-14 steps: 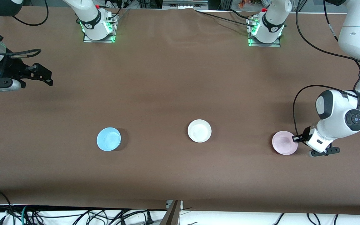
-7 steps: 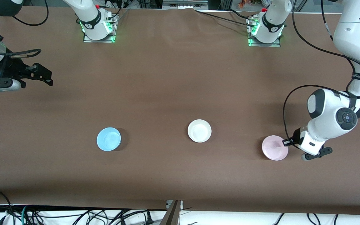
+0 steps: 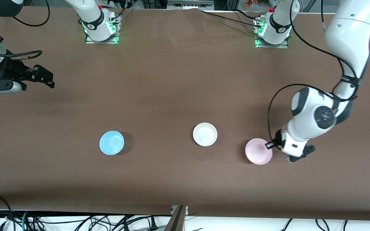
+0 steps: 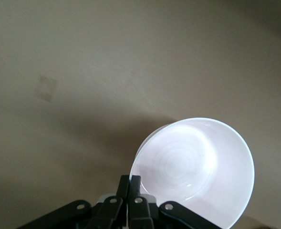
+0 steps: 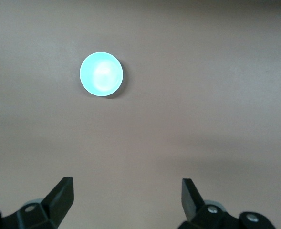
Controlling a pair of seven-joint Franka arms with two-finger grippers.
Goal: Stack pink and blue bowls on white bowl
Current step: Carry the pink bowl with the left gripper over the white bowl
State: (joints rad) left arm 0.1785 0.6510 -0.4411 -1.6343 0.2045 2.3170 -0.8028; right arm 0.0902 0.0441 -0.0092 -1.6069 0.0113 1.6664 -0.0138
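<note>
My left gripper (image 3: pixel 271 145) is shut on the rim of the pink bowl (image 3: pixel 258 151), and carries it tilted above the table beside the white bowl (image 3: pixel 205 134). In the left wrist view the two fingers (image 4: pixel 130 188) pinch the edge of the pink bowl (image 4: pixel 197 169). The blue bowl (image 3: pixel 111 142) rests on the table toward the right arm's end, level with the white bowl. My right gripper (image 3: pixel 45 77) waits open over that end of the table, nothing between its fingers (image 5: pixel 59 196). The right wrist view shows the blue bowl (image 5: pixel 101 74) some way off.
The brown table (image 3: pixel 172 80) holds only the three bowls. The two arm bases (image 3: pixel 100 27) stand along its edge farthest from the front camera. Cables (image 3: pixel 75 221) lie off the table's near edge.
The left arm has carried the pink bowl from the left arm's end of the table toward the white bowl. The right arm and the other two bowls have not moved.
</note>
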